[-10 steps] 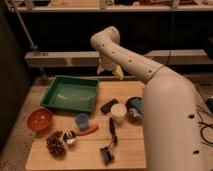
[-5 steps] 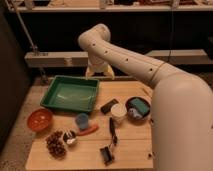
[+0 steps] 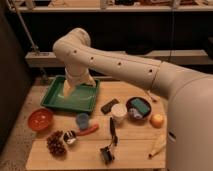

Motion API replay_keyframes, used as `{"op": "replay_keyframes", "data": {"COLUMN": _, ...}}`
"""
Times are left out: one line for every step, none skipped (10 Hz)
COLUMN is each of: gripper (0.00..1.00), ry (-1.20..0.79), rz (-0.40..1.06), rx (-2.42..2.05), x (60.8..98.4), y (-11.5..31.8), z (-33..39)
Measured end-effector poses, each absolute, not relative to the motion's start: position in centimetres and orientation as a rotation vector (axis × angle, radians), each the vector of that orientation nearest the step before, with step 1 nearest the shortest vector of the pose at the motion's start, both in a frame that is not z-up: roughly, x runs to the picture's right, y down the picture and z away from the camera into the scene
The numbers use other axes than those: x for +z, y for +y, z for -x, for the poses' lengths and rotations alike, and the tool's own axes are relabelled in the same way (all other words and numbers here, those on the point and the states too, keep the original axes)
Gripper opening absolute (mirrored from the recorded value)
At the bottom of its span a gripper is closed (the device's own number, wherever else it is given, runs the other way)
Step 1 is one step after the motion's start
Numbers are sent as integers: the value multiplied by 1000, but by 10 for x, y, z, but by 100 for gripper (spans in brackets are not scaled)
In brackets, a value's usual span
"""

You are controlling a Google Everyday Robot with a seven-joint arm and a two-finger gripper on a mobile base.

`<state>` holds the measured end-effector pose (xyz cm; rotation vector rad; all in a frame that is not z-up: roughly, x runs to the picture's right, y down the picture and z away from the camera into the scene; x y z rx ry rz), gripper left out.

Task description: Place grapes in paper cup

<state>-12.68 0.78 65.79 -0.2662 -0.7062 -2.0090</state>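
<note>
Hovering above the green tray [image 3: 80,98], your hand [image 3: 68,90] is spread wide, while one bunch of grapes [image 3: 56,144] lies elongated front-to-back on the surface [image 3: 135,146] and one paper cup [image 3: 119,114] stands upright

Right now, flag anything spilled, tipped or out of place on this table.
Nothing stands out. The grapes lie near the front edge of the table, the paper cup stands upright mid-table, and the gripper hangs open over the green tray.

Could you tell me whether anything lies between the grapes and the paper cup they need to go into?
Yes. The carrot lies across the straight path from the grapes to the paper cup, with the blue cup just behind it. The gripper hangs over the green tray, away from both.
</note>
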Motion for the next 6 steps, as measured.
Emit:
{"op": "replay_keyframes", "data": {"gripper": 80, "ry": -745, "rz": 263, "rx": -2035, "x": 651, "y": 14, "z": 129}}
{"op": "replay_keyframes", "data": {"gripper": 80, "ry": -789, "rz": 255, "rx": -2058, "x": 644, "y": 21, "z": 134}}
{"op": "replay_keyframes", "data": {"gripper": 80, "ry": -791, "rz": 255, "rx": -2060, "x": 643, "y": 21, "z": 134}}
{"op": "replay_keyframes", "data": {"gripper": 80, "ry": -792, "rz": 256, "rx": -2059, "x": 643, "y": 21, "z": 134}}
{"op": "replay_keyframes", "data": {"gripper": 80, "ry": -792, "rz": 256, "rx": -2058, "x": 644, "y": 21, "z": 134}}
{"op": "replay_keyframes", "data": {"gripper": 80, "ry": -796, "rz": 256, "rx": -2063, "x": 644, "y": 22, "z": 135}}
